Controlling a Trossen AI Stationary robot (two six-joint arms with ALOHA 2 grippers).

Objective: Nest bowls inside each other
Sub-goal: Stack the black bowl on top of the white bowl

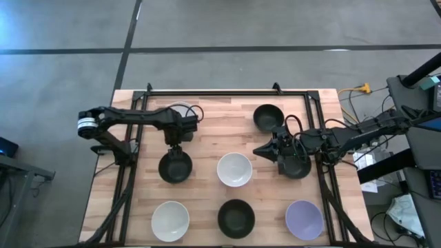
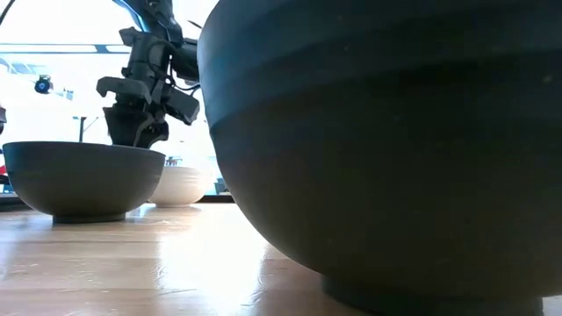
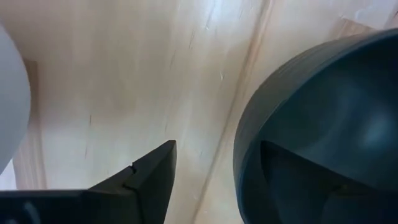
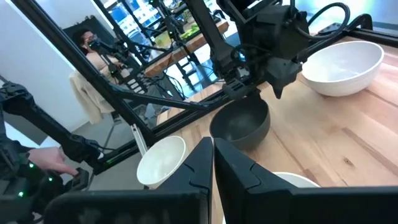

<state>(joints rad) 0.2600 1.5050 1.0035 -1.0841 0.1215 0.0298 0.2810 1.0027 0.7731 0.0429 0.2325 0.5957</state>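
My left gripper [image 1: 175, 150] points down over a black bowl [image 1: 175, 167] at the table's left middle. It is open, with one finger [image 3: 149, 180] outside the bowl's wall and the other [image 3: 298, 180] inside the bowl [image 3: 323, 124]. I see no touch. My right gripper [image 1: 258, 150] is shut and holds nothing. It hovers level, pointing toward the table's left, above another black bowl [image 1: 296, 167]. A white bowl [image 1: 234, 169] stands between the two grippers. In the right wrist view my left gripper [image 4: 261, 84] hangs over its black bowl [image 4: 239, 127].
More bowls stand on the wood: a white one [image 1: 180, 110] under my left arm, a black one [image 1: 267, 117] at the far side, and white [image 1: 170, 220], black [image 1: 236, 218] and lavender [image 1: 304, 219] ones along the near edge. A black frame [image 1: 227, 92] borders the table. A person [image 4: 87, 43] is beyond the table.
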